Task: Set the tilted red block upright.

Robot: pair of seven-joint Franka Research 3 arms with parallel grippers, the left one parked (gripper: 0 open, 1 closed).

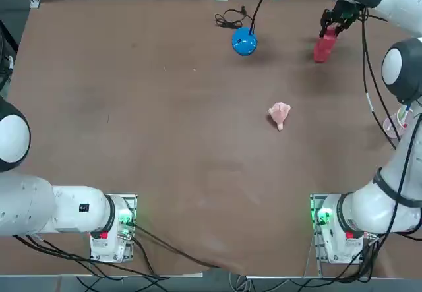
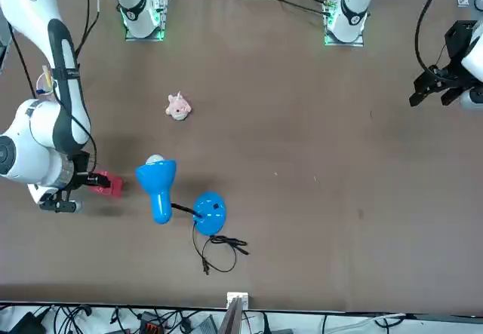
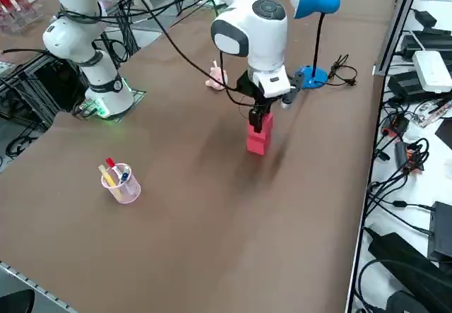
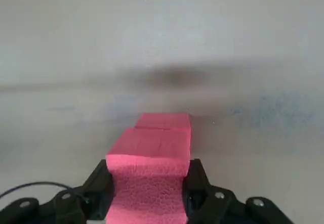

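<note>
The red block [image 1: 323,47] is held on end above the brown table at its far right, in front of the blue lamp's side. In the right side view the red block [image 3: 258,137] looks upright, its base above the table. My right gripper [image 1: 331,28] is shut on the block's upper end from above. The wrist view shows the red block [image 4: 152,168] pinched between the two dark fingers [image 4: 98,186], the lower end hanging clear of the table. From across the table, the red block [image 2: 106,184] shows beside my right gripper [image 2: 89,181].
A blue desk lamp [image 1: 244,41] with a black cord stands left of the block. A pale pink lumpy toy [image 1: 279,113] lies mid-table. A clear cup of pens [image 3: 120,181] sits near the right edge of the table [image 1: 165,140].
</note>
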